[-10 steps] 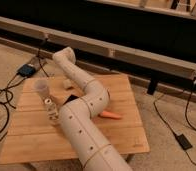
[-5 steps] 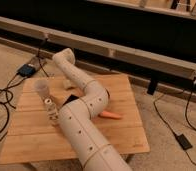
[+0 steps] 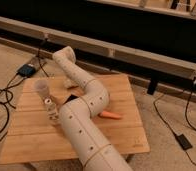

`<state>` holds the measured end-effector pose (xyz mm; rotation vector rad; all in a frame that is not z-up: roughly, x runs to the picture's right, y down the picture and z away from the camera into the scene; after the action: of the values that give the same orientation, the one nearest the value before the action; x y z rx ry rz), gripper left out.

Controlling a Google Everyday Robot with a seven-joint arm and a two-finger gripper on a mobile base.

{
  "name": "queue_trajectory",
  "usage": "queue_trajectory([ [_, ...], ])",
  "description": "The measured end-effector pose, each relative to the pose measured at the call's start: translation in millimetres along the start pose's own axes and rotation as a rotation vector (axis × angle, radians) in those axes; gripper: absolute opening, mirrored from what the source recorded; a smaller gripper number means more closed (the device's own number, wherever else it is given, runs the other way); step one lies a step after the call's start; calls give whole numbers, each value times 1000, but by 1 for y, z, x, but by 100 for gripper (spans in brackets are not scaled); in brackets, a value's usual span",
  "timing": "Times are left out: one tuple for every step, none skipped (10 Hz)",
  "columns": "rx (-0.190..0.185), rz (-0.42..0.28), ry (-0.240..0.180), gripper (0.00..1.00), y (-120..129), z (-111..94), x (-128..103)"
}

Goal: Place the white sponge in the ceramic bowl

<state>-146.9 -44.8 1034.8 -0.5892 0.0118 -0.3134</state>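
My white arm rises from the bottom, bends at an elbow [image 3: 98, 99] and runs up-left to the wrist [image 3: 65, 55]. The gripper [image 3: 69, 82] hangs down from there over the back middle of the wooden table [image 3: 126, 135], mostly hidden behind the arm. A pale patch at that spot may be the white sponge; I cannot tell it from the gripper. A small dark shape [image 3: 70, 99] at the arm's left edge may be the ceramic bowl's rim; the rest is hidden by the arm.
A translucent cup [image 3: 41, 88] stands at the table's left. A small white patterned bottle [image 3: 51, 108] stands in front of it. An orange carrot-like piece [image 3: 110, 115] lies right of the arm. Cables and a small box [image 3: 26, 70] lie on the floor to the left.
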Motion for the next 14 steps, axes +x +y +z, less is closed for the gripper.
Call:
queue_trajectory([
  [-13,2,-7,0,3,-3,-2],
  [-26,1,-12,0,6,-6,-3],
  [-38,1,-15,0,9,-9,-3],
  [-46,1,-15,0,11,-11,-2],
  [-53,0,-13,0,12,-16,-1],
  [-59,1,-11,0,14,-20,1],
  [-66,2,-10,0,15,-26,3],
  [-74,4,-13,0,17,-32,5],
  [-77,5,-16,0,18,-38,5],
  [-81,8,-20,0,19,-43,5],
  [-86,11,-25,0,20,-47,4],
  [-93,16,-27,0,21,-54,4],
  [-97,19,-28,0,22,-57,5],
  [-102,29,-30,0,23,-63,6],
])
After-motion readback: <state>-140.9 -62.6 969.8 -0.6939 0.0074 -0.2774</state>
